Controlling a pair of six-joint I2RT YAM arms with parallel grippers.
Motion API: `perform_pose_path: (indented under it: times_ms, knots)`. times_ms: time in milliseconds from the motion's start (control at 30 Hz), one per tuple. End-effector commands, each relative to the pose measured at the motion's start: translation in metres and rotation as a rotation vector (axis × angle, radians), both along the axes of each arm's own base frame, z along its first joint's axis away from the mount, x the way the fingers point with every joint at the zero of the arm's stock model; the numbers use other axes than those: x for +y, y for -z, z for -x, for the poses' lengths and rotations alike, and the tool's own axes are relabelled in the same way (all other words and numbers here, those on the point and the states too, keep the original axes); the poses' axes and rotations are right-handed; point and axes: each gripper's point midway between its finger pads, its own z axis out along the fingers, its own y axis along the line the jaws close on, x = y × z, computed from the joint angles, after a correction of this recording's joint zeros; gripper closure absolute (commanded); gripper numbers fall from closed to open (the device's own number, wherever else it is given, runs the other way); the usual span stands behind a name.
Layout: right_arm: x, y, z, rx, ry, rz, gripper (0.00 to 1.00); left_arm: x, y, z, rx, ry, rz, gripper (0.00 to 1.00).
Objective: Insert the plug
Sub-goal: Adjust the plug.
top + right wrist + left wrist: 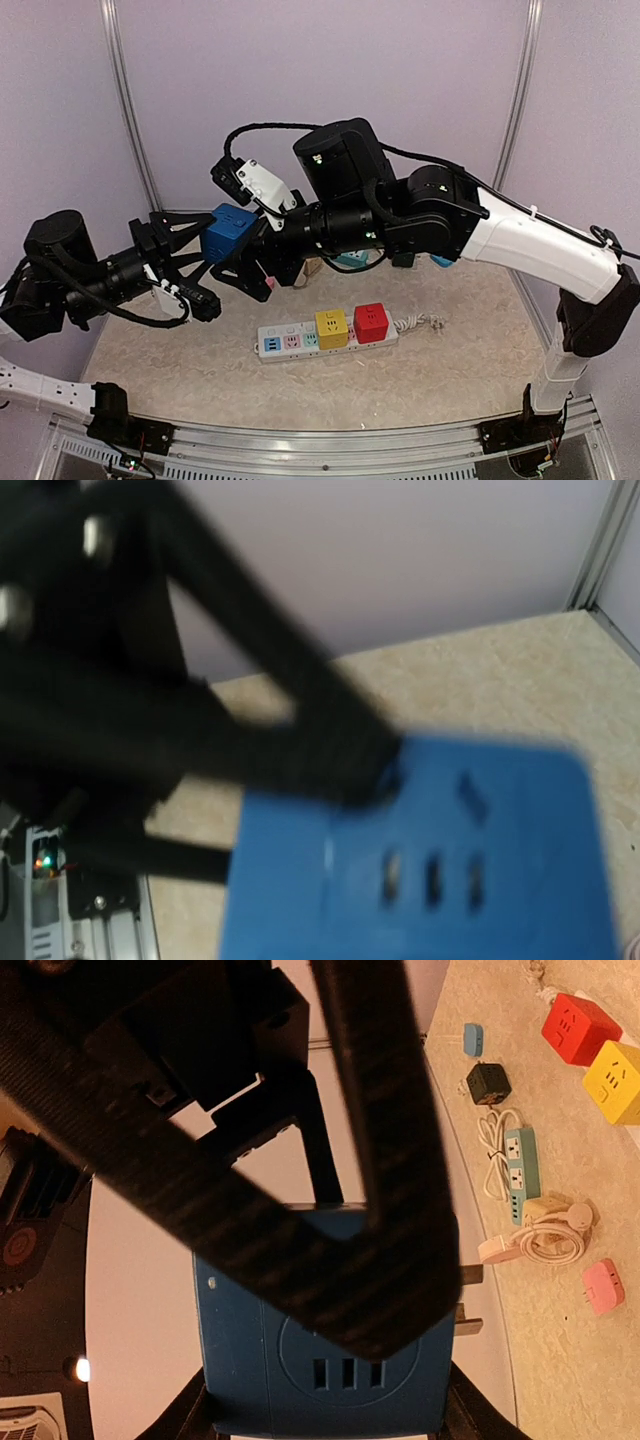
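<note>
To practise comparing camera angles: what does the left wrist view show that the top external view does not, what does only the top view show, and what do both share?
Only the left wrist view: the metal prongs on the side of the blue cube plug, plus a black adapter and a coiled white cable on the table.
Only the top external view: the whole right arm and the free pastel sockets of the white power strip.
Both: the blue cube plug above the table, the red cube and the yellow cube.
</note>
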Motion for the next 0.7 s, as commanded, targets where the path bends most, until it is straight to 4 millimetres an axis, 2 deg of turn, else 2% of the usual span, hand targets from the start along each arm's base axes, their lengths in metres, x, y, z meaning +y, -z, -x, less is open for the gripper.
perform_pose_path:
  times_ms: [0, 133, 367, 467, 600, 667]
  knots:
    - [-0.001, 0.007, -0.001, 0.007, 0.029, 0.043, 0.01, 0.004, -0.026, 0.0, 0.048, 0.001, 0.129, 1.0]
    - [-0.006, 0.002, -0.017, -0.018, 0.12, 0.033, 0.06, 0.003, -0.024, 0.002, 0.057, 0.018, 0.125, 1.0]
    - [-0.008, -0.014, -0.022, 0.005, 0.125, -0.049, 0.32, 0.0, -0.024, 0.004, 0.06, 0.035, 0.128, 1.0]
    - [-0.008, -0.014, -0.025, 0.006, 0.125, -0.05, 0.51, -0.001, -0.023, 0.004, 0.057, 0.04, 0.122, 1.0]
    - [-0.008, -0.013, -0.024, 0.008, 0.109, -0.049, 0.87, -0.002, -0.023, 0.005, 0.059, 0.048, 0.121, 1.0]
    - [-0.01, -0.012, -0.025, 0.003, 0.104, -0.047, 1.0, -0.001, -0.021, 0.006, 0.069, 0.049, 0.122, 1.0]
